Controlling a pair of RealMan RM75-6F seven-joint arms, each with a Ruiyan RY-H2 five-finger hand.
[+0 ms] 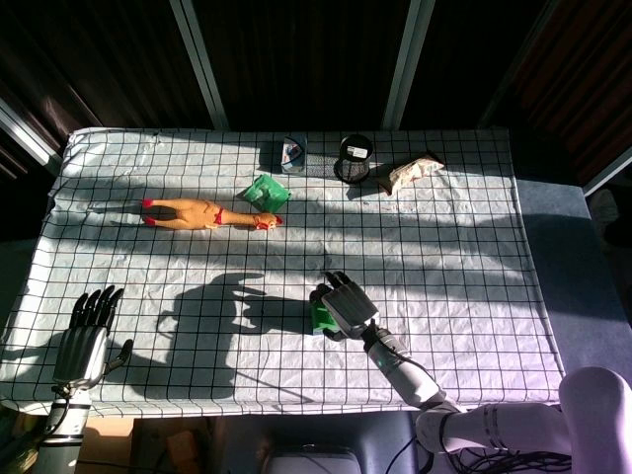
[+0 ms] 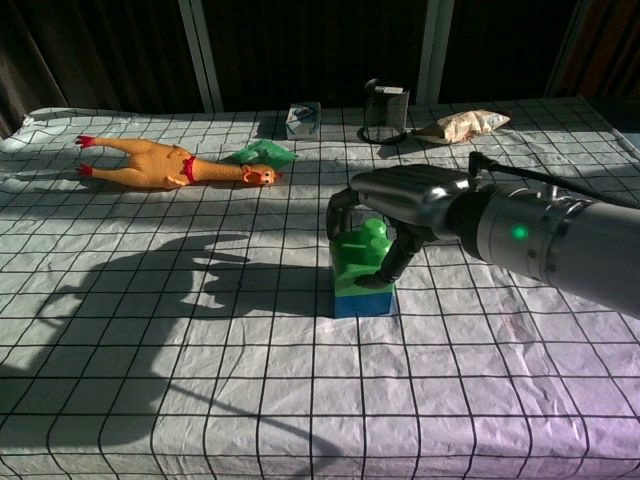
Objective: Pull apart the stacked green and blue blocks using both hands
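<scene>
Right hand (image 2: pixel 400 205) is clamped over the chunky green plastic block (image 2: pixel 362 262), fingers curled down one side and thumb on the other, gripping it. That green block sits stacked on the blue plastic block (image 2: pixel 365 300), on the checked-cloth desk (image 2: pixel 200 380) well in front of the yellow rubber chicken (image 2: pixel 165 165). Left hand (image 1: pixel 87 336) hangs at the desk's near edge, far left of the stack, fingers spread, holding nothing.

The right hand (image 1: pixel 345 305) hides part of the green block (image 1: pixel 320 316).
</scene>
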